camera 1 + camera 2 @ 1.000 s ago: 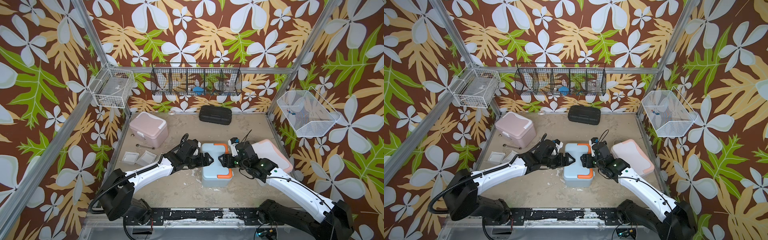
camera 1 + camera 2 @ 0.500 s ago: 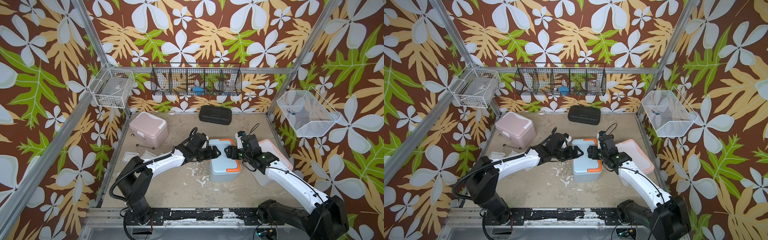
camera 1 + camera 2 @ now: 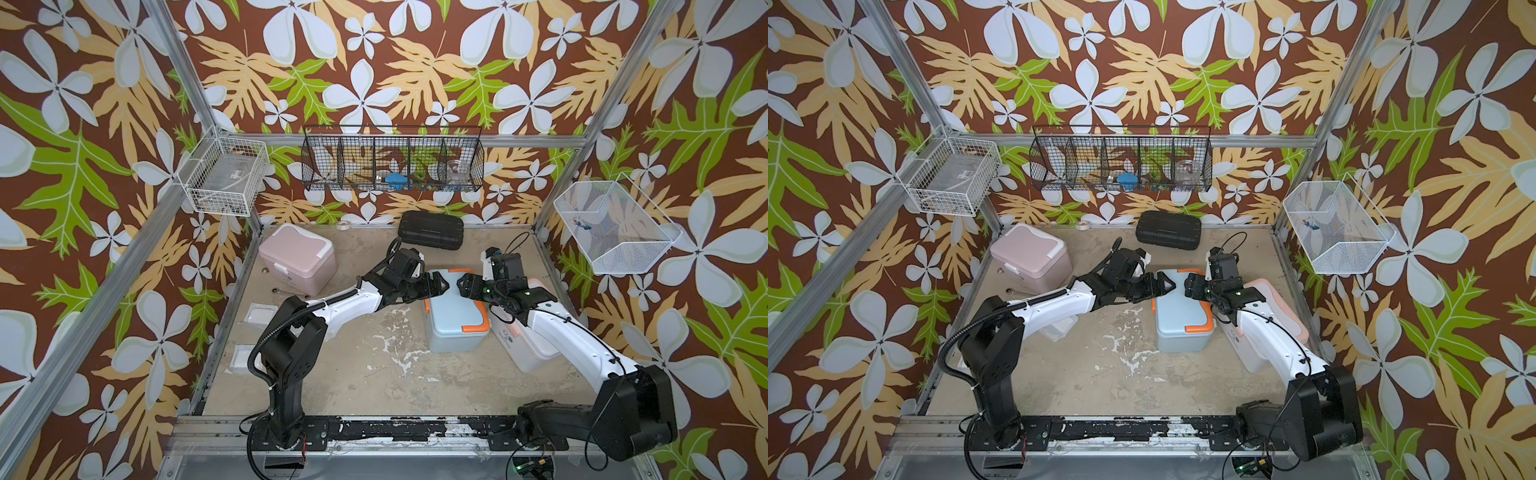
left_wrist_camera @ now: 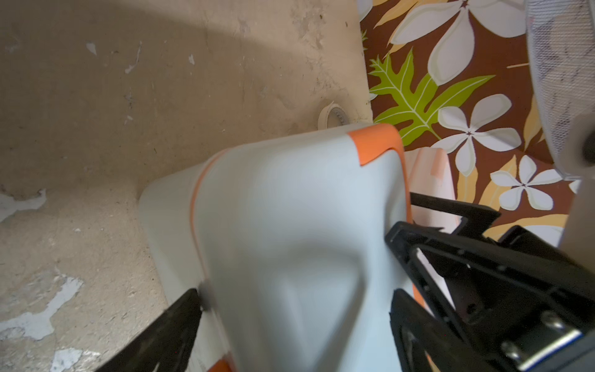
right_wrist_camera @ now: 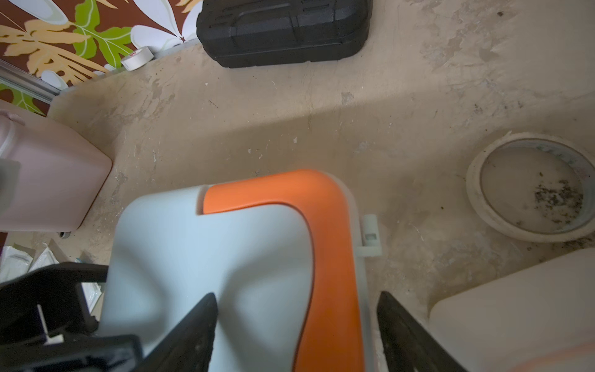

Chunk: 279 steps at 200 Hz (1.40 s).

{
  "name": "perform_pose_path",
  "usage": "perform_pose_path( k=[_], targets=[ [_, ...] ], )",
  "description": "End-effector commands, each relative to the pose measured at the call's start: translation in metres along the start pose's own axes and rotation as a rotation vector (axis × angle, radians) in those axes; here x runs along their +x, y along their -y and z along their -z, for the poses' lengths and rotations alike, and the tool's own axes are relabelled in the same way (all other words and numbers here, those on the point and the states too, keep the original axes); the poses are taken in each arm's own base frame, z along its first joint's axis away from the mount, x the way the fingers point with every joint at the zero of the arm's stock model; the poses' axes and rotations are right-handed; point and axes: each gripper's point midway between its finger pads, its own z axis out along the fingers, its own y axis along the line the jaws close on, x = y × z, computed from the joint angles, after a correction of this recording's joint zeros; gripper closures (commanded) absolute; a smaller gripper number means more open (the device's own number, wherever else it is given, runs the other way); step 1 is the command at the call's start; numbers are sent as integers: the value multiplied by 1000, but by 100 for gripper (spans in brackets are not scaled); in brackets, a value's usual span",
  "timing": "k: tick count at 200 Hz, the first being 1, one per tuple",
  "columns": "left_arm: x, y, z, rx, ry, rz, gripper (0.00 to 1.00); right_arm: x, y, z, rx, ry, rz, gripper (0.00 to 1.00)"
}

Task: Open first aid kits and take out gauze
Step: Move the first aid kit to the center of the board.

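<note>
The light blue first aid kit with orange trim (image 3: 455,311) (image 3: 1181,316) stands lid-shut at mid-table. My left gripper (image 3: 444,286) (image 4: 293,293) is open over its far end, one fingertip (image 4: 190,302) against the lid's seam. My right gripper (image 3: 460,286) (image 5: 297,297) faces it, open: one finger is over the lid and the other is past the orange-trimmed edge with a gap. The dusty pink kit (image 3: 297,257) stands shut at the back left. The white kit with peach trim (image 3: 528,353) lies partly under my right arm. Gauze packets (image 3: 259,313) (image 3: 243,359) lie by the left edge.
A flat black ribbed case (image 3: 431,230) sits at the back wall, with a small tape roll (image 3: 344,225) to its left. A larger tape ring (image 5: 531,186) lies behind the blue kit. A metal tool (image 3: 286,293) lies in front of the pink kit. Wire baskets (image 3: 392,160) hang on the walls.
The blue kit has slid right and toward the back, close beside the white kit, with both grippers moving along at its far end. My right jaws have stayed about as wide.
</note>
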Motion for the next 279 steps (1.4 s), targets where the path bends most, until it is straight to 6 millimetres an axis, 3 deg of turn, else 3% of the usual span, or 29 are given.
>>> perform_pose_path(
  k=[1,35,68,119,142,168,212,232,249,279],
  targets=[
    [-13,14,15,36,45,-51,6,6,3,11,15,-30,13,17],
    [-18,13,42,7,91,-73,4,-4,3,40,30,43,14,6],
    [-17,15,75,-16,146,-102,3,-1,-6,71,-1,88,39,5],
    [-12,4,121,-80,235,-153,1,50,-62,106,-178,17,149,13],
    [-9,0,139,-101,276,-167,0,74,-86,129,-328,-7,171,15],
    [-8,-8,153,-137,310,-180,0,107,-114,143,-511,-96,165,19],
    [-5,-14,164,-162,332,-180,0,147,-132,132,-535,-181,222,20],
    [-3,-16,165,-164,333,-178,0,156,-132,114,-491,-217,216,19],
    [-2,-18,167,-173,336,-175,0,153,-126,97,-407,-215,212,20],
    [-2,-21,173,-191,347,-172,0,129,-131,77,-316,-145,220,19]
  ],
)
